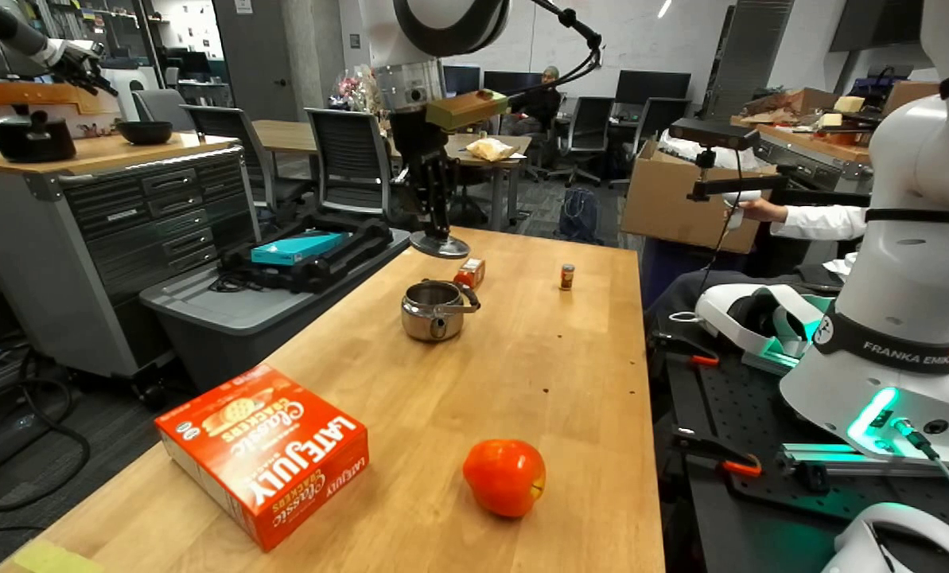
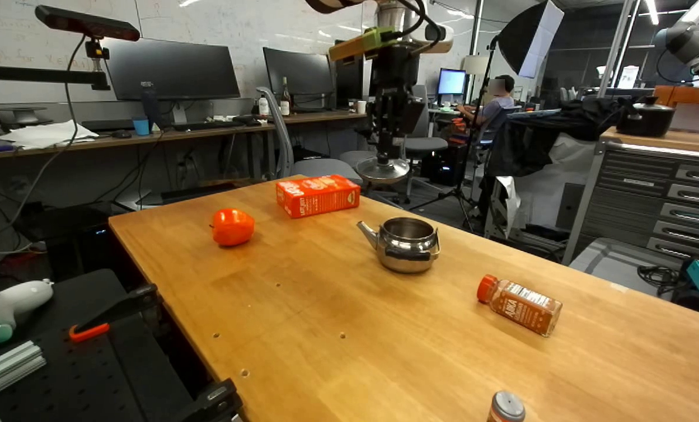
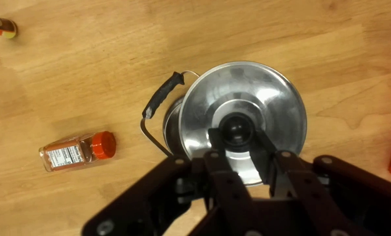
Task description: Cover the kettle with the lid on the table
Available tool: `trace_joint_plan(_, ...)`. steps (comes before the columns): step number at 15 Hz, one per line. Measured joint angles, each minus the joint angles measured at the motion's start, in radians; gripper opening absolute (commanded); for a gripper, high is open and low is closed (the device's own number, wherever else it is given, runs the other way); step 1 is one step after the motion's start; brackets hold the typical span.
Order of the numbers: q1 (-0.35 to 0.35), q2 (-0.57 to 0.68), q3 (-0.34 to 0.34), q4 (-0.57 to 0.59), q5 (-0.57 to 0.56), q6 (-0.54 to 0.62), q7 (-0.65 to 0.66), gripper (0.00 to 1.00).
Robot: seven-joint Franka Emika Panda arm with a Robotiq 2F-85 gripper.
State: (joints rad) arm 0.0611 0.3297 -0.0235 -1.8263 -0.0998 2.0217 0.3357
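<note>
The kettle (image 1: 433, 322) is a small shiny silver pot standing upright and open at the top on the wooden table; it also shows in an exterior view (image 2: 406, 253) with its spout to the left. Its wire handle with a black grip hangs to one side. My gripper (image 3: 237, 132) is shut on the black knob of the lid, a round silver disc (image 3: 280, 105). In both exterior views the lid (image 1: 440, 245) (image 2: 382, 170) hangs level in the air, above and apart from the kettle. In the wrist view the lid hides most of the kettle (image 3: 174, 129).
An orange cracker box (image 1: 263, 454) and an orange-red round fruit or vegetable (image 1: 504, 477) lie on the table. A spice jar with a red cap (image 2: 520, 306) lies on its side near the kettle. A small bottle (image 1: 567, 277) stands farther off.
</note>
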Motion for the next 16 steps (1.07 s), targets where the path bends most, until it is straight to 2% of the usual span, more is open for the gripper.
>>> trace_joint_plan(8,-0.022,0.101,-0.028,0.131,0.005,-0.037,0.011,0.07)
trace_joint_plan(16,-0.035,0.182,-0.035,0.199,0.011,-0.062,0.014,0.07)
